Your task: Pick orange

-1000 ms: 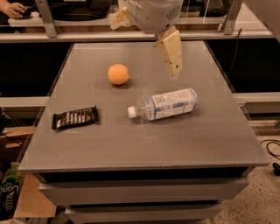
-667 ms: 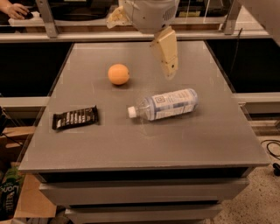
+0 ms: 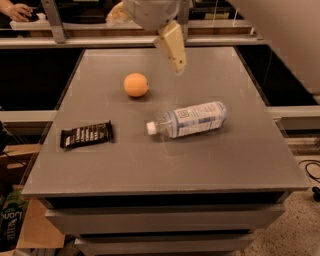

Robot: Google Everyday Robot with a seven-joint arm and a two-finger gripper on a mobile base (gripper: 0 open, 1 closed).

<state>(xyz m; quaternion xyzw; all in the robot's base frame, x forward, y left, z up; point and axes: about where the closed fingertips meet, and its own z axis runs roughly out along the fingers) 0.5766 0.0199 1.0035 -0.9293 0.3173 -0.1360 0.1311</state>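
Note:
The orange (image 3: 136, 84) is a small round fruit on the grey table (image 3: 200, 160), left of centre toward the back. My gripper (image 3: 146, 41) hangs above the back of the table, up and to the right of the orange and apart from it. Its cream fingers (image 3: 172, 47) are spread wide and hold nothing. One finger points down over the table. The other shows only partly at the top edge.
A clear plastic bottle (image 3: 189, 119) lies on its side mid-table, cap to the left. A dark snack bar wrapper (image 3: 86, 134) lies at the left front. A railing (image 3: 100, 40) runs behind the table. A person's hand (image 3: 17, 10) is at the top left.
My gripper has moved left and a little toward the back, closer to above the orange. The orange, bottle and wrapper have not moved.

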